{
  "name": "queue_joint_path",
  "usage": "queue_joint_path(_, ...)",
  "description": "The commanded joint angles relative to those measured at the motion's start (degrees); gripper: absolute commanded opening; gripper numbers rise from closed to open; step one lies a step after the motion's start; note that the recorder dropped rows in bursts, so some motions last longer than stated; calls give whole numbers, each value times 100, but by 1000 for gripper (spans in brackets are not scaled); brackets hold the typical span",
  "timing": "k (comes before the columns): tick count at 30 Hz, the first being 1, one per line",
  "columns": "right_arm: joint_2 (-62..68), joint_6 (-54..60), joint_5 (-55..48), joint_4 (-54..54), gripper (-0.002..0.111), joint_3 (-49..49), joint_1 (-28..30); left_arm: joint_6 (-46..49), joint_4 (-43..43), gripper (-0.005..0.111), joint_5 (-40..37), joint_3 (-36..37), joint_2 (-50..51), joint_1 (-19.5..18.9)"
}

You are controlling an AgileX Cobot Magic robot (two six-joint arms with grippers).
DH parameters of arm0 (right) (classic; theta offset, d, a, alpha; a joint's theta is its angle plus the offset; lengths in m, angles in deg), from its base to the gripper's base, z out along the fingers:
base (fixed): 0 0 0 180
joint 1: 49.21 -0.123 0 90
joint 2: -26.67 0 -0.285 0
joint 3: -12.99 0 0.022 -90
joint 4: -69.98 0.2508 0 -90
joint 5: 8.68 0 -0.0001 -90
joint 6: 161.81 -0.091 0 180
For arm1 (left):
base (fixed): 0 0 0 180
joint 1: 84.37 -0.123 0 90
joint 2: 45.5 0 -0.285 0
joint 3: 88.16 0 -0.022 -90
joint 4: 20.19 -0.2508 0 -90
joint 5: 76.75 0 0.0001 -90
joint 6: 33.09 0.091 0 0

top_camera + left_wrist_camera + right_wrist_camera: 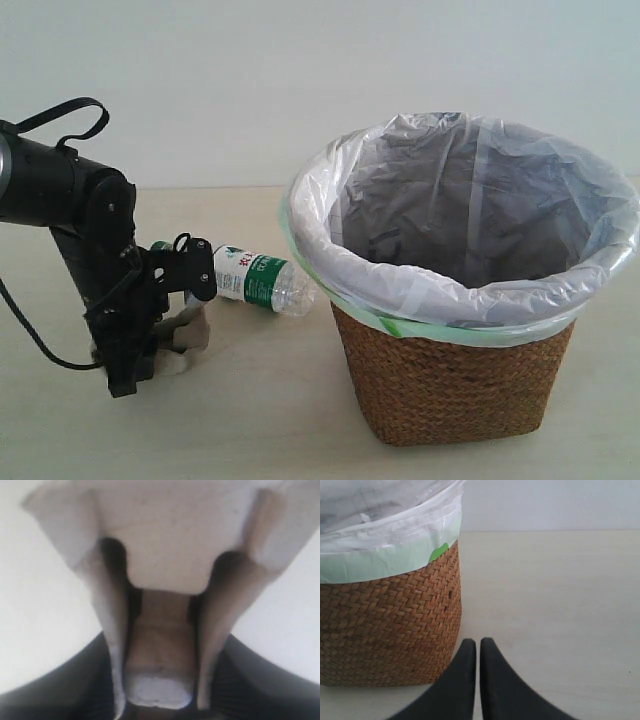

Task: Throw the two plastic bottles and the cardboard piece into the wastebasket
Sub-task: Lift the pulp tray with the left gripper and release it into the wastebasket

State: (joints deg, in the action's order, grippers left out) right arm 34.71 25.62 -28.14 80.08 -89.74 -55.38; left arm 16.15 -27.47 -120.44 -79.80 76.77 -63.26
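Note:
The grey-beige cardboard piece (160,555) fills the left wrist view, and my left gripper (159,700) is shut on it, one dark ribbed finger against each outer wall. In the exterior view the cardboard piece (188,335) sits low by the table under the left arm (110,300). Just behind it lies the green-capped bottle (255,280) on its side, partly hidden by the arm. The wicker wastebasket (450,380) with its white bag stands to the right. My right gripper (478,642) is shut and empty beside the wastebasket (390,630). The black-capped bottle is out of view.
A pale tabletop (260,420) stretches between the left arm and the basket. A plain wall (250,90) closes off the back. The basket's bag (450,190) stands open at the top with a dark inside.

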Motion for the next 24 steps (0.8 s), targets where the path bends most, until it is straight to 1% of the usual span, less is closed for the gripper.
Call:
queue_joint_path(1,-25,23,30,-29,0,-5,30,-865,-109,4,-404,22,-76,8)
queue_joint_path(3,-25,23,30,-29,0,-5,30,-1332,-271,4,-641,22,-178,8)
queue_joint_path(6,-25,23,30,-29,0,-5,30,-1824,-254,4,-812,22,-455,-4)
queue_joint_path(9,-25,23,30,-29,0,-5,30,-2023,143,4,-812,22,-904,-144)
queue_joint_path(12,-25,23,30,-29,0,-5,30,-2202,955,4,-812,22,-1482,-505)
queue_joint_path(13,-25,23,30,-29,0,-5,30,-2393,1083,4,-822,22,-1638,-632)
queue_joint_path(15,-25,23,30,-29,0,-5,30,-3064,1154,4,-884,34,-2005,-978)
queue_joint_path(18,-25,23,30,-29,0,-5,30,-4200,728,4,-1324,34,-2442,-1477)
queue_joint_path(21,-25,23,30,-29,0,-5,30,-5160,-72,4,-2135,34,-2793,-1984)
queue_joint_path(22,-25,23,30,-29,0,-5,30,-5565,-525,4,-2628,34,-2915,-2250)
queue_joint_path(24,-25,23,30,-29,0,-5,30,-5731,-971,4,-2628,86,-3057,-2565)
